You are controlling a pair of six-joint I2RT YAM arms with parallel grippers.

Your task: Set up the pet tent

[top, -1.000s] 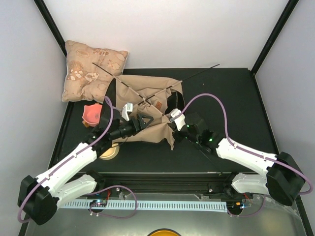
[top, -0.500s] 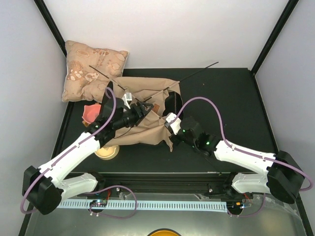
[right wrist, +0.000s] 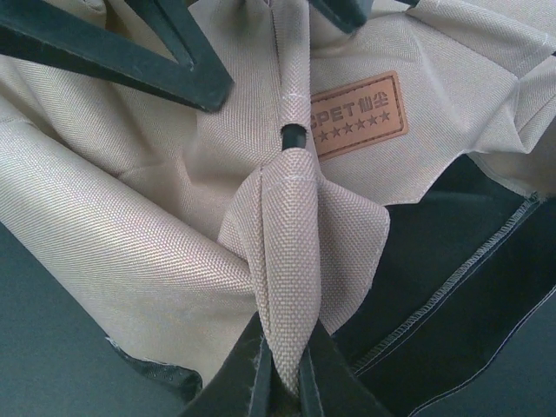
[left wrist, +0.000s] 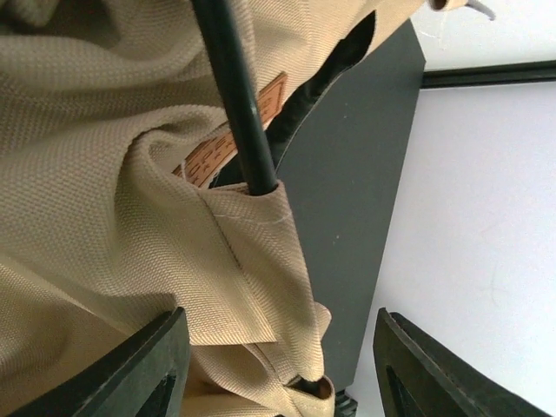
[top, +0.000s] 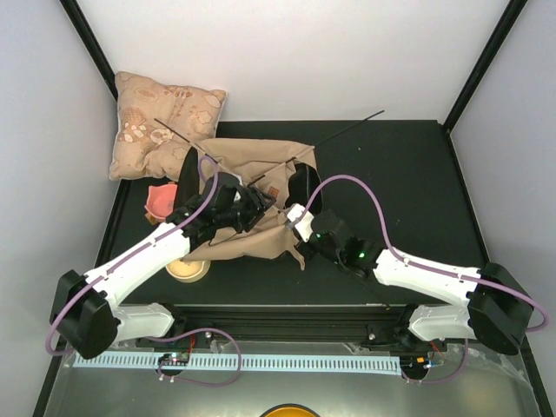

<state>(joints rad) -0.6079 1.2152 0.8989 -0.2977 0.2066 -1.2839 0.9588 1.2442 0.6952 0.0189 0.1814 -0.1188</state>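
- The pet tent (right wrist: 130,217) is showing coarse, matt tan canvas weave, with black lining cloth.
- Its pole (left wrist: 239,104) is looking smooth, black, faintly glossy.
- The label patch (right wrist: 359,114) is looking leathery brown.
- The table (top: 417,156) is looking matt black.

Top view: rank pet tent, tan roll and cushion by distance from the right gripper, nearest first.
1. pet tent: right at the right gripper, which is pinching a fold of its canvas.
2. tan roll: to its left, toward the front.
3. cushion: far back-left corner.
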